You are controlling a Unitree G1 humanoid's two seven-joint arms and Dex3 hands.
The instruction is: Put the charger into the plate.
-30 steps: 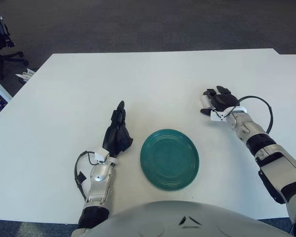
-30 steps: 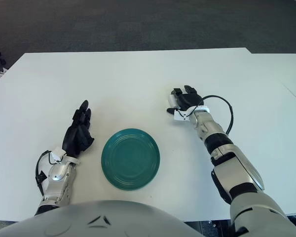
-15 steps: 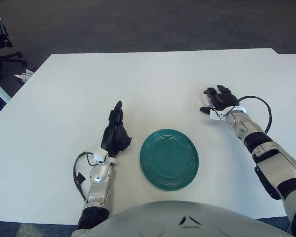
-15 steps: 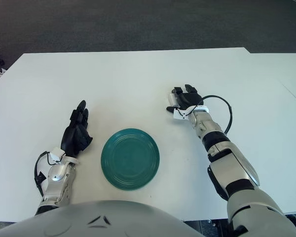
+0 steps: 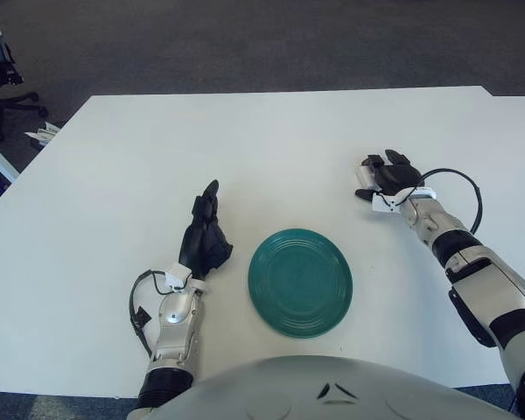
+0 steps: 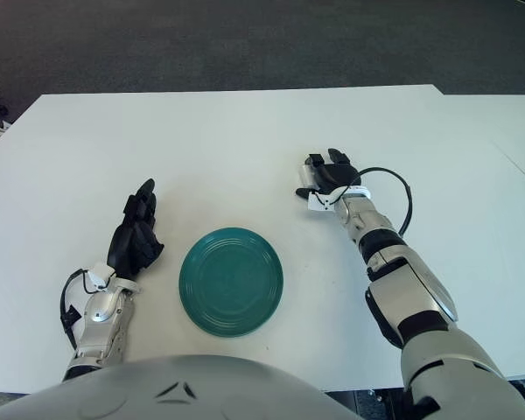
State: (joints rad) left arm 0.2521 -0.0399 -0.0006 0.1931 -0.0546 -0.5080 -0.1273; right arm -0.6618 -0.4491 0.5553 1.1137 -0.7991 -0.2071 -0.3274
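Far left of the plate [image 5: 300, 282], beyond the table [image 5: 271, 149] edge: an office chair [image 5: 2, 66] cut off by the frame, only part of its seat and wheeled base showing; some small pale items on the floor near it, too small to identify.

Just left of the plate: left hand [image 5: 205, 238], black fingers straight and pressed together, pointing away from the robot, holding nothing. Contact with the tabletop not discernible. Silver forearm trailing back toward the bottom edge, a black cable looped beside the wrist.

Centre, near the front edge of the table: the teal plate itself, round, ridged in concentric rings, nothing on it. Below it, a grey curved part of the robot's body hiding the front strip of the table.

Up and to the right of the plate, well apart from it: right hand [image 5: 385, 178], black fingers open around a small white block, presumably the charger [image 5: 362, 178]. Only a sliver of white visible past the fingertips, the rest covered by the hand; shape and any cord impossible to make out. Still on the table. A white tag at the wrist, a black cable arcing behind, forearm running off the right edge.
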